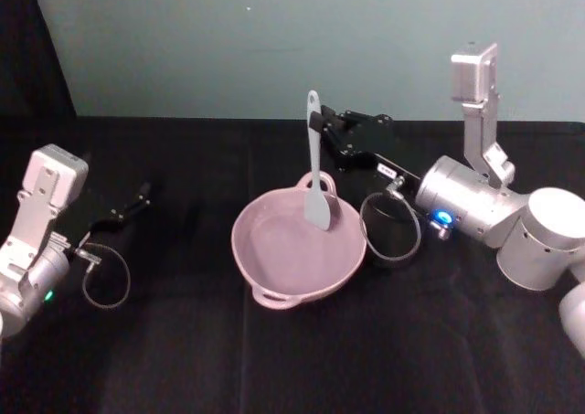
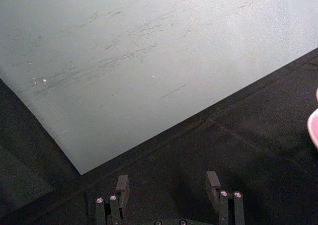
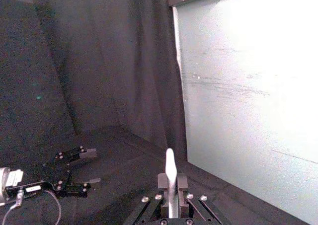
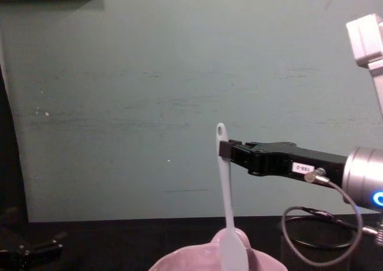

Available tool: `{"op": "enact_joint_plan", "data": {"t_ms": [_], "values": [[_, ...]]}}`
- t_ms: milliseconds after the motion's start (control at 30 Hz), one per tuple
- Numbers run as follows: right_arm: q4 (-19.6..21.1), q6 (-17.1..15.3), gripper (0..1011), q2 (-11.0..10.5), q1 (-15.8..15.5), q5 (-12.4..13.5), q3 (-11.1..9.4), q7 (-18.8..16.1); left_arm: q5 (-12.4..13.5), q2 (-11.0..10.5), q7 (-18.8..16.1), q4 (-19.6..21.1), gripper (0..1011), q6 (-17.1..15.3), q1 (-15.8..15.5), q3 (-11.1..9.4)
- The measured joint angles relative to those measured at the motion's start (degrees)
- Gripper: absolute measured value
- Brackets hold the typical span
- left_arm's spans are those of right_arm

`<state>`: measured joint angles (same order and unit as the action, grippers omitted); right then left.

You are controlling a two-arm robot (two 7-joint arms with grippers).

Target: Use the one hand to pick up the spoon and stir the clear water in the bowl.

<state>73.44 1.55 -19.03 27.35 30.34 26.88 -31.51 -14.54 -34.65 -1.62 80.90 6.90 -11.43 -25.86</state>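
Above the bowl, right gripper pinched the spoon upright; head view put blade inside, left wrist view showed left gripper wide.

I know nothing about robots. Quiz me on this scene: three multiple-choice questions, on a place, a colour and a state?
1. Where does the spoon's blade point?
A. Down into the bowl
B. Up at the ceiling
C. Sideways at the wall

2. What colour is the bowl?
A. Green
B. Pale pink
C. Yellow

3. How is the left gripper?
A. Shut on the spoon
B. Shut on the bowl
C. Open, holding nothing

Answers: 1 A, the right gripper is shut on the upright handle, blade down at the bowl. 2 B, its rim is pink. 3 C, its fingers stand apart.
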Motion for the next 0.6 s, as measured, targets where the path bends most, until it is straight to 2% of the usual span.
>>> {"op": "enact_joint_plan", "data": {"t_ms": [200,367,600], "values": [[3.5,-0.4,114,-1.8,-2.8,0.8,-1.1,0.5,0.0,0.0,0.0,0.0,1011,0.0,0.0,0.0],[5.4,-0.6,114,-2.3,-4.3,1.2,-1.3,0.6,0.0,0.0,0.0,0.0,1011,0.0,0.0,0.0],[8.2,-0.8,114,-2.5,-6.2,1.1,0.0,0.5,0.0,0.0,0.0,0.0,1011,0.0,0.0,0.0]]}}
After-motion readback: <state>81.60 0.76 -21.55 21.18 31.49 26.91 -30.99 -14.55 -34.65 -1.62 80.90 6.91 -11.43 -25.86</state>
